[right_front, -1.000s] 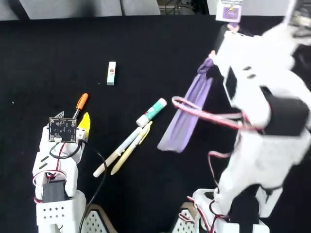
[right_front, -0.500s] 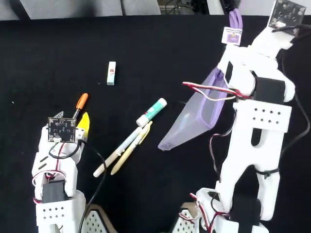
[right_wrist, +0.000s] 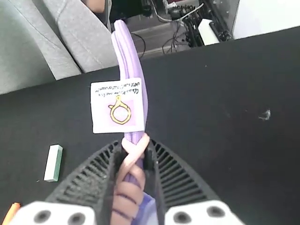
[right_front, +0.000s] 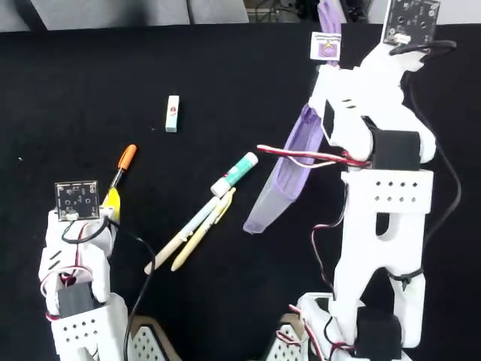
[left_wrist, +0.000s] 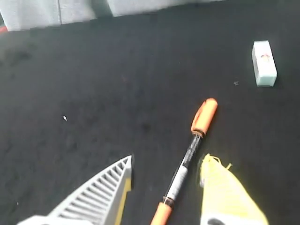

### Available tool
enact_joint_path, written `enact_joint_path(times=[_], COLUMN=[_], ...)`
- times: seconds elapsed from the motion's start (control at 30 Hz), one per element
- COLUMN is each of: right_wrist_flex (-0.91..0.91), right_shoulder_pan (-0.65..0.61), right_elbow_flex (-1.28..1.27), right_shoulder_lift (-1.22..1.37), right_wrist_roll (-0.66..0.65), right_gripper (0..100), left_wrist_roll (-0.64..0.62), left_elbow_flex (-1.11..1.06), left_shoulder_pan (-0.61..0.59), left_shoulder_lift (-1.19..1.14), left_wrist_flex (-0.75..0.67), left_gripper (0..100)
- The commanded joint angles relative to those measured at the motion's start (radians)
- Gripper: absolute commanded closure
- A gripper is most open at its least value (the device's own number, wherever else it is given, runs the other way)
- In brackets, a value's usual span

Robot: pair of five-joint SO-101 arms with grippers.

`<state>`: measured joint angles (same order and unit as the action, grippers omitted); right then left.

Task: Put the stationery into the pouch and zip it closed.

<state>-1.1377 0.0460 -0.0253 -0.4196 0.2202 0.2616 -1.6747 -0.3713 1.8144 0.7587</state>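
My left gripper (left_wrist: 167,164) hangs part open astride the marker (left_wrist: 204,115), at nine o'clock on the table (right_front: 90,68). The marker looks light, stiff and likely to roll, so I'd pinch it mid-barrel. My right gripper (right_wrist: 133,157), at one o'clock, is clamped on the pouch (right_wrist: 127,51) by its end. The pouch is soft and floppy, sagging toward the pens (right_front: 192,229).

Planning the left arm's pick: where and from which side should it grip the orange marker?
Mid-barrel, at a low slant from the near side: the orange marker lies flat on the table and the open left gripper straddles its slim barrel, so closing across it probably holds.
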Motion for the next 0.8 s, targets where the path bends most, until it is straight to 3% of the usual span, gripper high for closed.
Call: enact_joint_path(times=[0.0, 0.3, 0.6, 0.77], right_wrist_flex=[0.040, 0.037, 0.011, -0.005], right_shoulder_pan=[-0.017, -0.018, -0.017, -0.017], right_elbow_flex=[0.008, 0.008, 0.010, 0.010], right_shoulder_lift=[-0.033, -0.031, -0.038, -0.038], right_wrist_roll=[-0.003, 0.040, 0.038, 0.023], right_gripper=[98.8, 98.8, 98.8, 98.8], left_wrist_roll=[0.095, 0.207, 0.129, 0.048], left_elbow_flex=[0.012, 0.013, 0.513, 0.682], left_shoulder_pan=[0.007, 0.018, 0.021, 0.019], left_shoulder_lift=[0.005, -0.072, -0.589, -0.867], left_wrist_flex=[0.043, 0.091, 0.299, 0.241], left_gripper=[76, 76, 76, 77])
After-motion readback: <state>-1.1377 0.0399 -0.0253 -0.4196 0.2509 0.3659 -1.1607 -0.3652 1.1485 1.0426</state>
